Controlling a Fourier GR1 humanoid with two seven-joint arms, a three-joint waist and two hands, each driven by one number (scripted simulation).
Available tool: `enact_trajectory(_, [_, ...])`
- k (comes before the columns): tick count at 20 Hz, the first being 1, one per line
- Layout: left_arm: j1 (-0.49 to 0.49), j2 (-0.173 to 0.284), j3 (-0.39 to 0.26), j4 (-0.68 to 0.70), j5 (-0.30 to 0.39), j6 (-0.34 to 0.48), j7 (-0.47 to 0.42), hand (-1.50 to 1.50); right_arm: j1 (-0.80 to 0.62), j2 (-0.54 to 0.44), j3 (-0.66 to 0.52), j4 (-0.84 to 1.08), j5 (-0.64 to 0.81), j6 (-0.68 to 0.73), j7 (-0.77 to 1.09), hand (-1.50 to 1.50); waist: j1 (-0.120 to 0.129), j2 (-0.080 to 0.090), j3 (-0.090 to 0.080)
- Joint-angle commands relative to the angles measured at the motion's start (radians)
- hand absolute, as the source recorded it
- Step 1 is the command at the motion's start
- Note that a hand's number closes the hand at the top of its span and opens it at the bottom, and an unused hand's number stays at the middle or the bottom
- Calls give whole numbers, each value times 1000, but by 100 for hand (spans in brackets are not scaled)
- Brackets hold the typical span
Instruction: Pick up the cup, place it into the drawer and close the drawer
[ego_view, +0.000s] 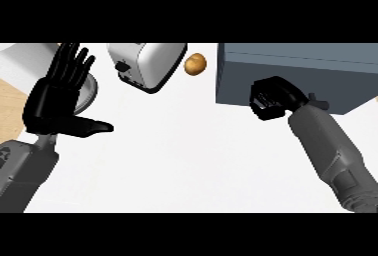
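Observation:
No cup shows anywhere in the head view. The drawer unit (332, 75) is a dark grey box at the upper right, and its front looks flush, with no drawer standing out. My right hand (273, 97) is against the lower left part of that front. Its fingers are curled, and I see nothing held in them. My left hand (55, 100) rests open at the left edge, fingers pointing up and thumb stretched out to the right.
A white toaster (148, 62) stands at the top centre on the white counter (184, 160). A brown potato-like item (195, 63) lies between the toaster and the drawer unit. A grey round object (89, 92) is partly hidden behind my left hand.

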Motion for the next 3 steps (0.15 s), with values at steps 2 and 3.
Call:
enact_trajectory(2, [20,-15,-12,28,-14,-28,-34,-150,-91,-82,-90,62,-35,-62,125,150,18,51,12])
enact_trajectory(3, [10,-3,-9,20,-17,-15,-11,-150,-92,-100,-82,67,-27,-46,103,150,20,46,13])
